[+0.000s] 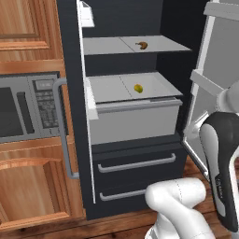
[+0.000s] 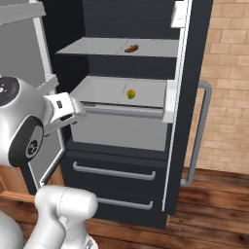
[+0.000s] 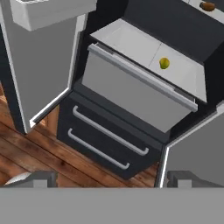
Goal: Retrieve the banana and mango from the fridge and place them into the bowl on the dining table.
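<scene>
The black fridge (image 1: 72, 70) stands with both doors swung wide. A curved yellow-brown banana (image 1: 142, 45) (image 2: 131, 48) lies on the upper grey shelf, and its edge shows at the top right of the hand view (image 3: 208, 6). One shelf lower, above the pale crisper drawer, rests the yellow-green mango (image 1: 138, 88) (image 2: 131, 94) (image 3: 164, 63). My gripper (image 3: 111, 180) is open and holds nothing. It hangs in front of the fridge, outside it, low and left of both fruits, near the left door in the right base view. The bowl and the dining table are out of view.
A silver built-in microwave (image 1: 23, 109) sits in wooden cabinets left of the fridge. Open doors flank the opening, with shelf bins and a long bar handle (image 2: 204, 126). Two black lower drawers (image 3: 105, 140) are closed. Beyond the fridge's right side is a brick wall (image 2: 228, 73). The floor is wood.
</scene>
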